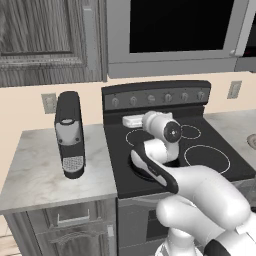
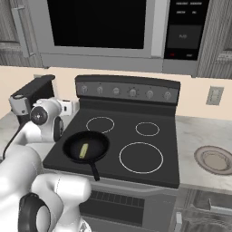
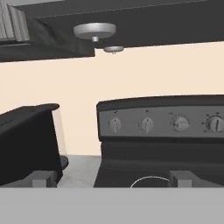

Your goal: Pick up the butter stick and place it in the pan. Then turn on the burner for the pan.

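A: What is the arm (image 1: 200, 190) made of, by the look of it?

B: Smooth, glossy white shells, fat and rounded like tubes, with dark bands at the joints.

A: Any markings?

B: A round grey cap (image 1: 172, 132) with a dark ring sits on one joint, and a black strip (image 1: 152, 170) runs along one link. The finger tips (image 3: 43, 178) are small grey blocks.
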Controlling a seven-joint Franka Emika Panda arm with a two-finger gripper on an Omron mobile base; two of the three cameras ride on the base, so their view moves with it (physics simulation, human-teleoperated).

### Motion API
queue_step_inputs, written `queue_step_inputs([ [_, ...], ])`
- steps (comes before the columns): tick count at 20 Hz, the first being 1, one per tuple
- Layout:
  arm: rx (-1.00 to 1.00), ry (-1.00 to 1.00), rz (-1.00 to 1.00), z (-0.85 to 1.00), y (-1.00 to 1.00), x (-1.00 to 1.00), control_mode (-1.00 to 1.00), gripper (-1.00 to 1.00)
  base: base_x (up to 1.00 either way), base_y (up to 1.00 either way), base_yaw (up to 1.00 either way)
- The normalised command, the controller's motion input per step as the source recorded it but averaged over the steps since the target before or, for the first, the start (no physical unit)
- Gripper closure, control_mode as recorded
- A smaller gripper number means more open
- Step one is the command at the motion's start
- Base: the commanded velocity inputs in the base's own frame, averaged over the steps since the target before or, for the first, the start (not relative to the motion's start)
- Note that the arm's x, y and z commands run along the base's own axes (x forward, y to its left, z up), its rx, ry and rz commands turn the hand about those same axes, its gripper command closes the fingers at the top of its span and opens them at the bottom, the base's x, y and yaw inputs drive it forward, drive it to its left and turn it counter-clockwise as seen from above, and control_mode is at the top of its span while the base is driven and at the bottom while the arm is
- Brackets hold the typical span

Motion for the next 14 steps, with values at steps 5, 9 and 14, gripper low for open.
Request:
queue_step_inputs([
  [5, 0.0, 0.0, 0.0, -0.06, 0.0, 0.03, -1.0, -1.0, 0.0, 0.0, 0.0],
  [9, 0.0, 0.0, 0.0, -0.06, 0.0, 0.07, -1.0, -1.0, 0.0, 0.0, 0.0],
  [14, 0.0, 0.0, 0.0, -0.03, 0.0, 0.13, -1.0, -1.0, 0.0, 0.0, 0.0],
])
